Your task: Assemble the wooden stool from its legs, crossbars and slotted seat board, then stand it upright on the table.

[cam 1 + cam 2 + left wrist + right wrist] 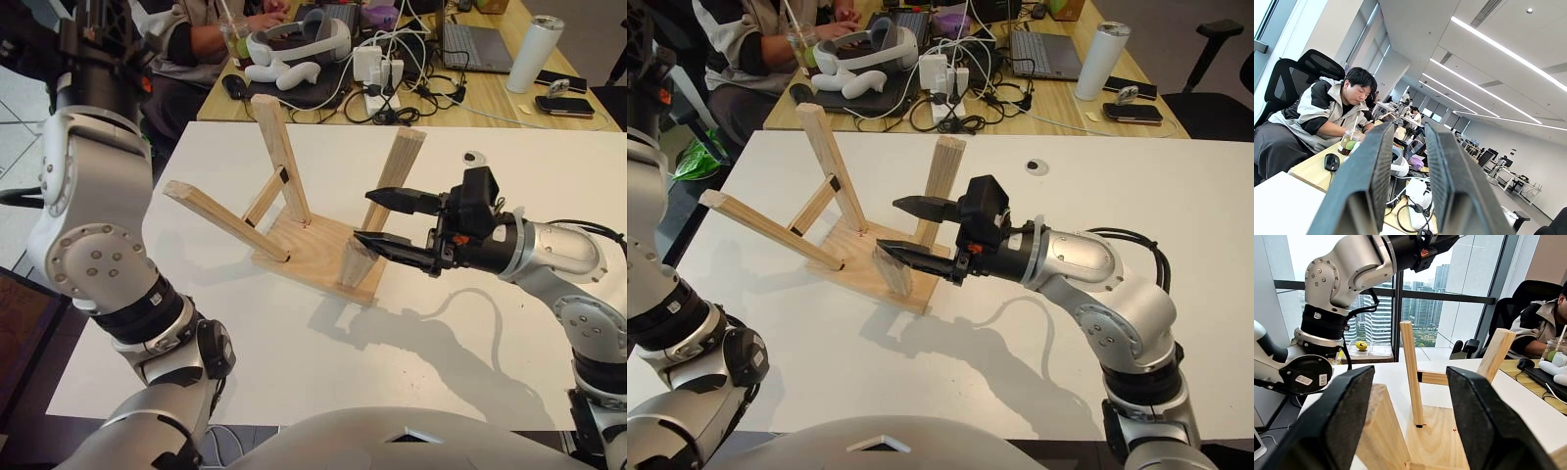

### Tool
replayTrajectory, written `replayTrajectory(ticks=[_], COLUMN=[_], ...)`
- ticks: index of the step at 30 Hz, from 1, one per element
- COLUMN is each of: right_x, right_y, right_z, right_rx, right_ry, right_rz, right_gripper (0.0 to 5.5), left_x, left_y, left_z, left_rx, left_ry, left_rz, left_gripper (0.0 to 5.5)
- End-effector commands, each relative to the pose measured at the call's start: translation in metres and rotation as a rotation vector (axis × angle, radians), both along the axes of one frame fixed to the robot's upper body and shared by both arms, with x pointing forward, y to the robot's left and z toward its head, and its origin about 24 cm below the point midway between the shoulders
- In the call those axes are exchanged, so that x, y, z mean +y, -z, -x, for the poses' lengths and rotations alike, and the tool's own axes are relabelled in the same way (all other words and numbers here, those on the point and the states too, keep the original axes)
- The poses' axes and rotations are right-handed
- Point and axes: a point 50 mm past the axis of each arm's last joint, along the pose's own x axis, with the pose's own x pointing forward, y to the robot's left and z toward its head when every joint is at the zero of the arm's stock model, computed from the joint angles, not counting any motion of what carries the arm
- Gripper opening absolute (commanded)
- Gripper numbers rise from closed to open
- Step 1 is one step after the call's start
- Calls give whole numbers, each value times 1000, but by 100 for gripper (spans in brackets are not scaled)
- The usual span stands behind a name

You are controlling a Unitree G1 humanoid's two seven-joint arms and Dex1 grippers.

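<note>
Item: stool (pixel 284 162), inverted, seat board (pixel 315 257) flat on the table (pixel 490 372), legs up for fitting. My right pincer (pixel 364 216): released, jaws either side of the short near leg (pixel 355 264), likely to seat it. My left pincer (pixel 1408 147): released, held high.

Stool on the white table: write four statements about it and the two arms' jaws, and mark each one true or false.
1. The seat board lies flat on the table with four legs pointing up. True.
2. The right jaws are shut on a leg. False: they are open, beside the near leg.
3. A crossbar joins two of the legs. True.
4. The left jaws grip the crossbar. False: they are open and empty, held up away from the table.
</note>
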Motion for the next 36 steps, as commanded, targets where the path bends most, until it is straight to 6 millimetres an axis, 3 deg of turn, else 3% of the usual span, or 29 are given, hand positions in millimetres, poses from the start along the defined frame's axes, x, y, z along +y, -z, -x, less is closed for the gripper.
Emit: replayTrajectory(ticks=[1, 3, 5, 8, 12, 16, 17, 19, 21, 23, 24, 26, 31, 36], right_x=[11, 26, 44, 53, 49, 45, 46, 50, 47, 23, 15, 16, 29, 21], right_y=[-31, -56, -74, -83, -90, -86, -79, -44, 8, 59, 70, 63, 19, 2], right_z=[-34, -43, -40, -28, -20, -14, -11, 1, 17, 23, 21, 8, -32, -47], right_rx=[3, 28, 56, 79, 77, 102, 116, 125, 118, 36, 2, -40, -92, -104], right_ry=[131, 124, 46, -82, -210, -292, -311, -355, -423, -462, -455, -373, -102, -27], right_rz=[-167, -318, -407, -430, -417, -385, -346, -125, 222, 590, 670, 612, 264, 159], right_gripper=[271, 271, 271, 271, 271, 271, 271, 271, 271, 271, 271, 271, 271, 271], left_x=[2, 7, 12, 20, 22, 9, 8, 6, 5, 3, 3, 4, 2, 1], left_y=[19, 44, 67, 92, 106, 111, 111, 111, 111, 109, 109, 109, 105, 103], left_z=[2, 6, 11, 15, 19, 22, 22, 22, 22, 21, 21, 22, 20, 19], left_rx=[65, 150, 223, 301, 334, 342, 341, 341, 341, 339, 339, 340, 329, 326], left_ry=[-37, -88, -142, -199, -232, -213, -213, -213, -212, -207, -205, -212, -208, -200], left_rz=[10, 0, -6, -10, -16, -25, -26, -27, -28, -34, -37, -39, -35, -38], left_gripper=[113, 113, 113, 113, 113, 113, 113, 113, 113, 113, 113, 113, 113, 113])
